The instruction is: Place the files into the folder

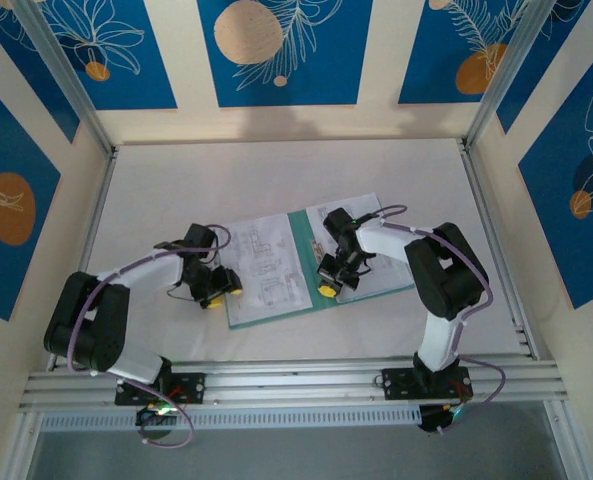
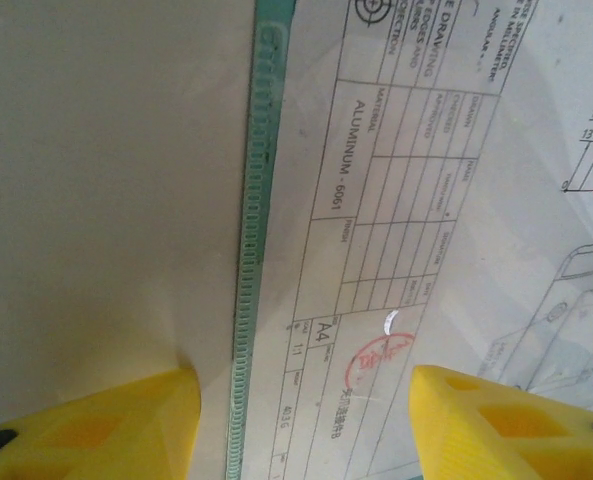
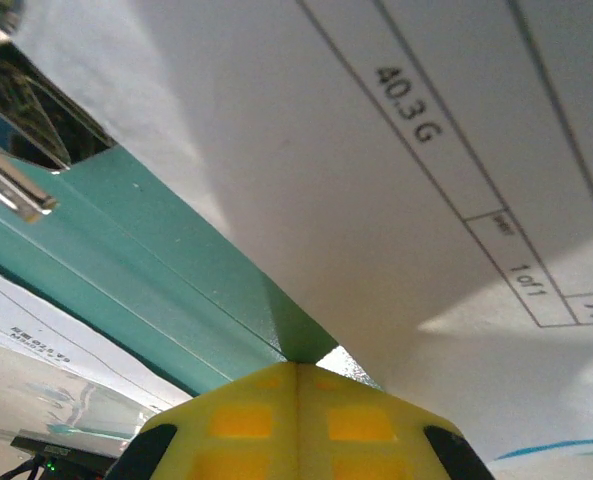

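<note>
The teal-green folder (image 1: 306, 250) lies open on the table with white printed files on its left half (image 1: 261, 262) and right half (image 1: 381, 262). My left gripper (image 1: 219, 285) hovers open (image 2: 306, 420) over a title-block sheet (image 2: 396, 200), straddling the folder's ribbed green edge (image 2: 251, 250). My right gripper (image 1: 328, 285) is shut (image 3: 298, 372), its tips against the teal folder (image 3: 146, 260) at the edge of a raised white sheet (image 3: 426, 200). Nothing shows between its fingers. The cyan-blue sheet is out of view.
A metal clip (image 3: 6, 185) sits on the folder's spine. An aluminium rail (image 1: 296, 378) runs along the near edge and frame posts stand at the table's sides. Bare white table (image 1: 276, 170) stretches behind the folder.
</note>
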### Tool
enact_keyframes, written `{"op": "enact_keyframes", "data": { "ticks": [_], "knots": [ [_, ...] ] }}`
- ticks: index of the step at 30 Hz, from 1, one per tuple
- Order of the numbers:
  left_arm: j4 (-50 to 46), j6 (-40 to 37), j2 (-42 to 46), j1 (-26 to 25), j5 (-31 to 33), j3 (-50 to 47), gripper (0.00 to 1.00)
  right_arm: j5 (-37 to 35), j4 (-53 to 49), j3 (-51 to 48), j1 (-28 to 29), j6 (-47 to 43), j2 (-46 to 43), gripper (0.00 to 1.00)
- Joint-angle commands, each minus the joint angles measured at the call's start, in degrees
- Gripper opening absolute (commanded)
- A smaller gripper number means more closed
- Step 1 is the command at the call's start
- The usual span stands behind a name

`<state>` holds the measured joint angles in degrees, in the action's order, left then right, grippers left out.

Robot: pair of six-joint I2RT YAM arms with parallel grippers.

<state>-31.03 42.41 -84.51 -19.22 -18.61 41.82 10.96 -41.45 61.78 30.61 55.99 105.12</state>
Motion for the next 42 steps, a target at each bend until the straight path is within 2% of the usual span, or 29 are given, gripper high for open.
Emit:
{"op": "enact_keyframes", "data": {
  "ticks": [1,6,14,19,28,33,36,42],
  "knots": [
    [-0.4,-3.4,-1.0,0.3,-0.2,0.2,0.57,-1.2,-4.3,-1.1,0.1,0.6,2.9,0.01],
    [-0.8,-5.3,-2.4,-1.6,0.6,0.9,0.56,-0.9,-4.4,-0.9,0.1,0.8,3.5,0.01],
    [3.3,-1.9,-2.0,-7.5,0.7,0.4,0.56,-0.4,-4.2,-1.2,0.1,1.2,3.6,0.00],
    [1.6,-0.1,-1.5,-10.9,2.7,1.2,0.55,-0.2,-4.2,-1.3,0.2,1.2,3.8,0.00],
    [1.0,1.6,1.7,-11.0,1.7,0.3,0.54,-0.2,-4.3,-1.5,0.1,1.3,3.9,0.00],
    [-7.8,1.9,3.4,-11.0,3.9,0.5,0.54,-0.3,-4.4,-1.4,0.2,1.2,4.0,0.00],
    [-10.0,3.1,5.6,-11.0,4.0,-1.5,0.55,-0.3,-4.5,-1.2,0.1,1.2,4.2,0.00],
    [-6.1,8.3,10.4,-12.3,-0.4,-6.4,0.56,0.1,-4.1,-1.4,0.1,1.6,4.7,0.00]
  ]
}}
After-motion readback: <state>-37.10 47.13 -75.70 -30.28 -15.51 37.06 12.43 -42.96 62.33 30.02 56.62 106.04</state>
